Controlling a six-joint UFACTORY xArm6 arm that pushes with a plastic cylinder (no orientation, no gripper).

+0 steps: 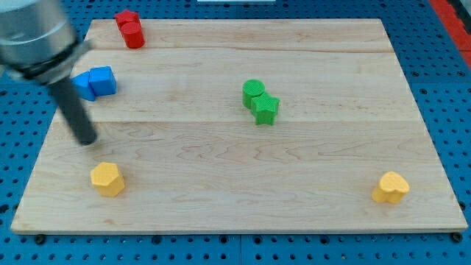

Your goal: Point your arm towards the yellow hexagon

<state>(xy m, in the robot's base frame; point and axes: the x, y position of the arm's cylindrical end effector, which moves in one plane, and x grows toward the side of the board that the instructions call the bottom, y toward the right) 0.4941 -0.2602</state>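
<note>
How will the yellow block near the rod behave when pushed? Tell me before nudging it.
The yellow block sits low and flat-bottomed, so it should slide on the wooden board, not roll or tip. Its faceted sides may make it turn under an off-centre push. My tip is just above it, apart.

Open counter point(221, 191) separates my tip point(88, 140) from the yellow hexagon point(107, 179) near the bottom-left corner; blue blocks point(96, 82) crowd the left edge above.

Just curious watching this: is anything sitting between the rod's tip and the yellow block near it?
No. In the camera view, only bare wood separates my tip from the yellow hexagon just below it.
</note>
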